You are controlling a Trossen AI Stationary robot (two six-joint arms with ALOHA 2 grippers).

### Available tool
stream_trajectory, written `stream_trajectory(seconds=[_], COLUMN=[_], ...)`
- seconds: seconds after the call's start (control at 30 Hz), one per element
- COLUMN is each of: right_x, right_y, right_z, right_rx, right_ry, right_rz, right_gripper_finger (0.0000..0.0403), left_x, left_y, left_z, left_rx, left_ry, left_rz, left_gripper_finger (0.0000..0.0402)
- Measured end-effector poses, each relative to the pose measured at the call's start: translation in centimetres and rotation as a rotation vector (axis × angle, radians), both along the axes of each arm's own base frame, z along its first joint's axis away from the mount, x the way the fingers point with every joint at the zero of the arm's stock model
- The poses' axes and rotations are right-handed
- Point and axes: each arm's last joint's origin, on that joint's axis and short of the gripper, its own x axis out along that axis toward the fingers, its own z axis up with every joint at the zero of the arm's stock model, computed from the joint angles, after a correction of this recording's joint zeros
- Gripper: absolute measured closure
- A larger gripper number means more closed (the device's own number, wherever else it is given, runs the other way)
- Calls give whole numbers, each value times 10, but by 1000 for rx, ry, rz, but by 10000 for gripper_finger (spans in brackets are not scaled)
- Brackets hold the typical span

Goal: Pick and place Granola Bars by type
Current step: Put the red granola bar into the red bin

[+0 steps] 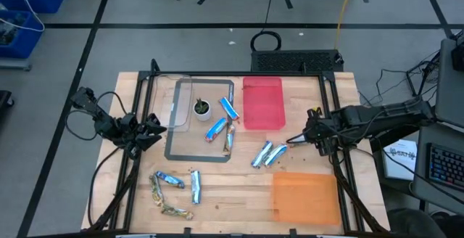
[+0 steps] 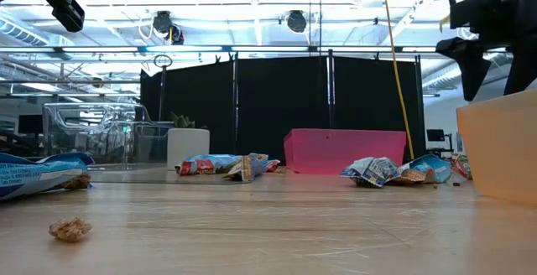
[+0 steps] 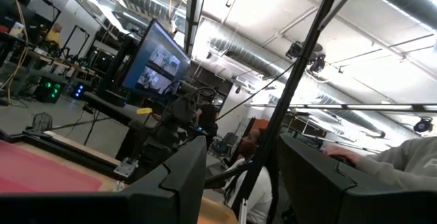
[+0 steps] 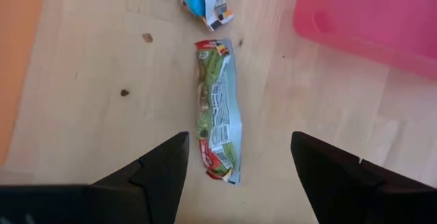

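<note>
My right gripper (image 4: 237, 159) hangs wide open above a bar (image 4: 217, 111) beside the pink tray (image 4: 372, 16); my left gripper (image 1: 151, 130) waits, fingers apart, empty

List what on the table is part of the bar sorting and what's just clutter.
Job:
- foil-wrapped granola bars, blue-silver and brownish-gold
- pink rectangular plastic bin
- orange rectangular plastic bin
- right gripper, jaws open above one bar
- left gripper, waiting at the table's left edge

Lying about:
- small green potted plant in a white pot
- clear plastic tray
- crumbs
</note>
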Motion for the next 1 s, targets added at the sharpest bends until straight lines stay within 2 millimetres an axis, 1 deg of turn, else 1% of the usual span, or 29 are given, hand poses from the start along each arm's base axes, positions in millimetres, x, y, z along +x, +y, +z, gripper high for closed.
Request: stream_trajectory(seconds=[0.33, 0.4, 0.53, 0.6, 0.77, 1.0], right_x=[13, 17, 29, 33, 39, 47], right_y=[-5, -5, -3, -2, -3, -2], right_z=[-11, -14, -23, -28, -35, -48], right_rx=[-8, -8, 38, 25, 7, 26], right_ry=[101, 121, 78, 88, 135, 199], right_rz=[-48, -46, -9, -3, -11, 10], right_gripper_finger=[151, 151, 151, 151, 151, 151], left_x=[0, 0, 0, 0, 0, 0], left_y=[0, 0, 0, 0, 0, 0], left_z=[0, 0, 0, 0, 0, 0], left_rx=[0, 0, 0, 0, 0, 0], left_ry=[0, 0, 0, 0, 0, 0], left_rz=[0, 0, 0, 0, 0, 0], left_gripper_finger=[217, 217, 217, 217, 217, 217])
